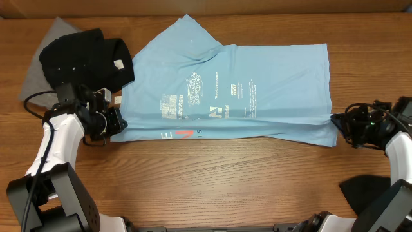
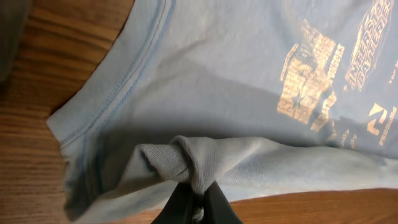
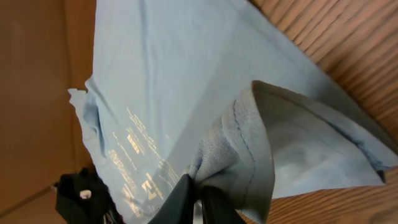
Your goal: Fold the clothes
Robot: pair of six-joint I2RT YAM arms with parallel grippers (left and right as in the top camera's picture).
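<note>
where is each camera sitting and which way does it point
overhead: fixed above the table, looking down at the blue shirt and black shirt; left arm and right arm show at the sides.
left wrist: on the left arm, looking along the left claw, shut on a bunched shirt edge by the collar.
right wrist: on the right arm, looking past the right claw, shut on the hem, across the shirt.
shared: all show the blue shirt's print; overhead and right wrist show the black shirt.
</note>
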